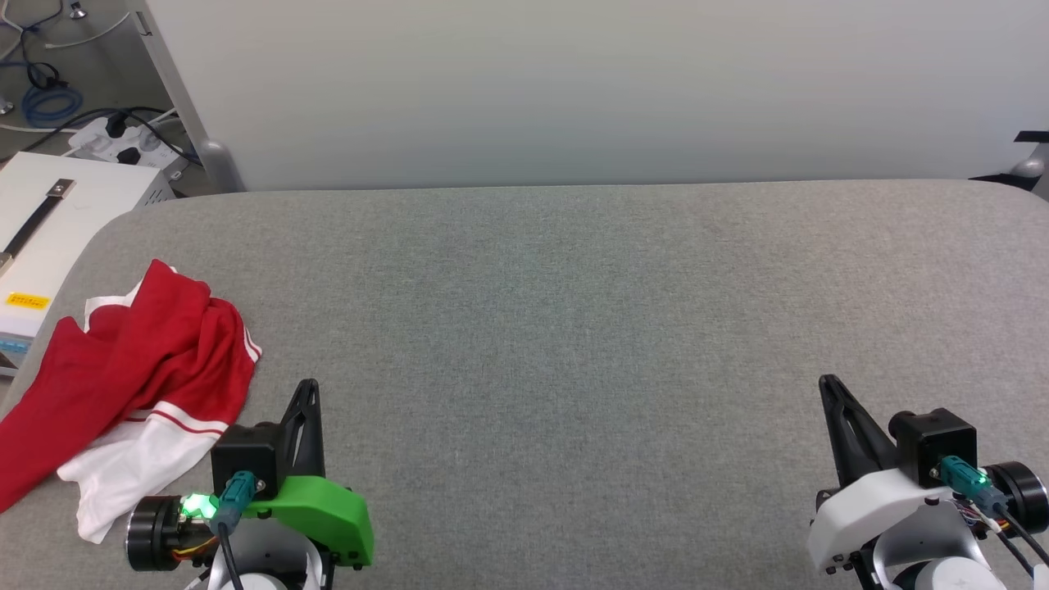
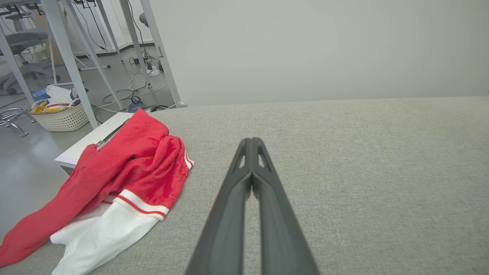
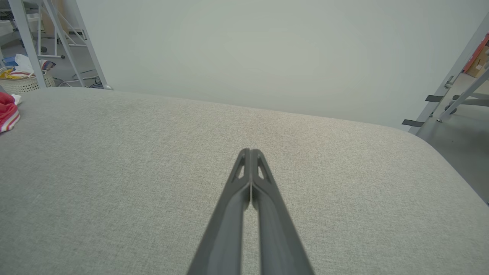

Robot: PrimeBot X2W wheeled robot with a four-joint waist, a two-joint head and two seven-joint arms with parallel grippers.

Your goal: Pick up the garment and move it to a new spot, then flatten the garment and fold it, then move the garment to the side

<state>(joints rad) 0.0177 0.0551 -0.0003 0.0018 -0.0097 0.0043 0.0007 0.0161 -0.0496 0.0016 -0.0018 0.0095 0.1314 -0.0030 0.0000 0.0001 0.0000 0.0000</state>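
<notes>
Here the garment [image 1: 139, 369] lies crumpled at the robot's far left on the grey cloth surface [image 1: 574, 328], right at its rounded edge. Its red body is bunched in folds, and one long red part runs toward the lower left and over the edge of the surface. A white sleeve, joined to the red by thin white-and-red stripe trim, lies spread out on the side nearest the robot.

The left gripper [image 1: 309, 385] hovers just beside that sleeve, to its right, with its fingers pointing away from the robot. In the left wrist view the two dark fingers are pressed together at the tips with nothing between them. The cloth lies off to their left and does not touch them.

The right gripper [image 1: 826, 381] is well apart from the garment, over the bare right part of the surface. Its fingers also meet at the tips and hold nothing. In the right wrist view a small red and striped bit of the garment shows at the left edge.

Beyond the surface stands a pale wall [image 1: 574, 82]. To the left, next to the garment, a white box [image 1: 74, 205] sits off the surface's edge; whether the red cloth touches it cannot be told. Cables [image 1: 49, 98] lie behind the box, and a woven basket [image 2: 61, 116] stands farther off
</notes>
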